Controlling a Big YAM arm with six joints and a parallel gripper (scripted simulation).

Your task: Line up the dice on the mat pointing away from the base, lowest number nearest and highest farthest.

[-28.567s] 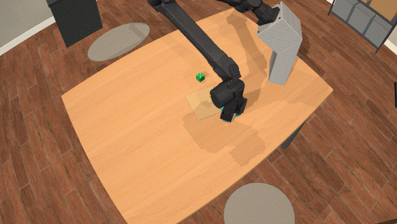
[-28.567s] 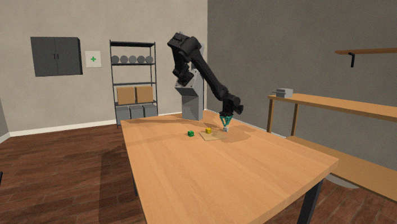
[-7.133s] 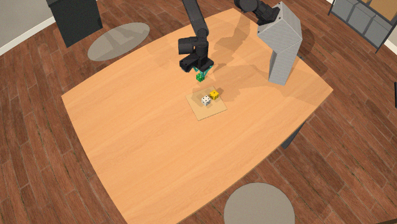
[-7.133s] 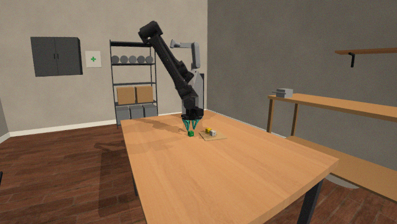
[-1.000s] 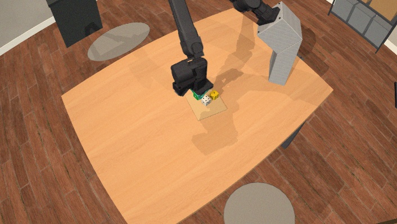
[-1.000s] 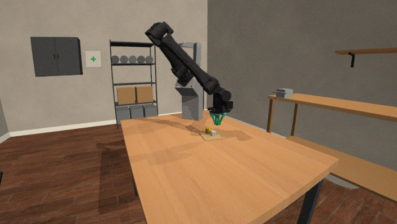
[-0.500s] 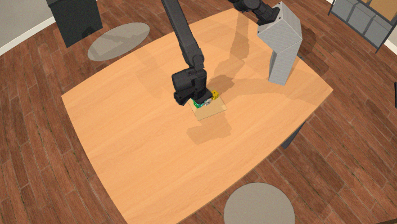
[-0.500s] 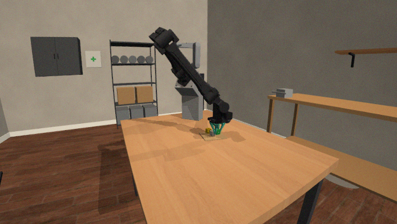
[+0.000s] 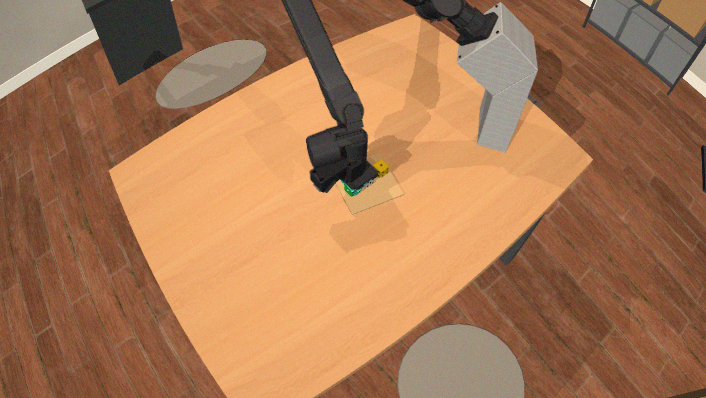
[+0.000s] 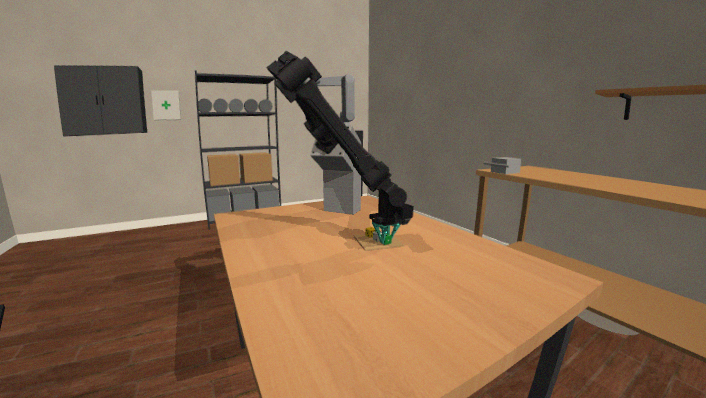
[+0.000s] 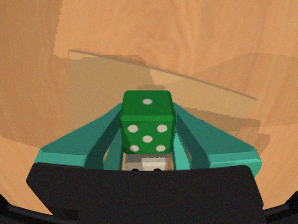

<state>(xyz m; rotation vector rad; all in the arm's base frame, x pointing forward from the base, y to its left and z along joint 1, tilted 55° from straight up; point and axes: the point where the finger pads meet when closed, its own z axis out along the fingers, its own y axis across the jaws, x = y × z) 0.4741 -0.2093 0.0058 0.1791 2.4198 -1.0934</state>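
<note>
My gripper (image 11: 147, 110), with teal fingers, is shut on a green die (image 11: 147, 123) and holds it low over the tan mat (image 9: 374, 192). In the top view the green die (image 9: 348, 190) peeks out under the black wrist at the mat's left part. A white die (image 11: 148, 163) shows just behind the green one in the wrist view, close under the fingers. A yellow die (image 9: 382, 168) stands at the mat's far corner, towards the base. In the exterior view the gripper (image 10: 385, 236) is down at the mat (image 10: 378, 244).
The grey robot base column (image 9: 502, 85) stands at the table's far right. Round grey mats lie on the floor beside the table. A shelf rack (image 10: 237, 150) stands at the back wall, and a side bench (image 10: 595, 187) at the right.
</note>
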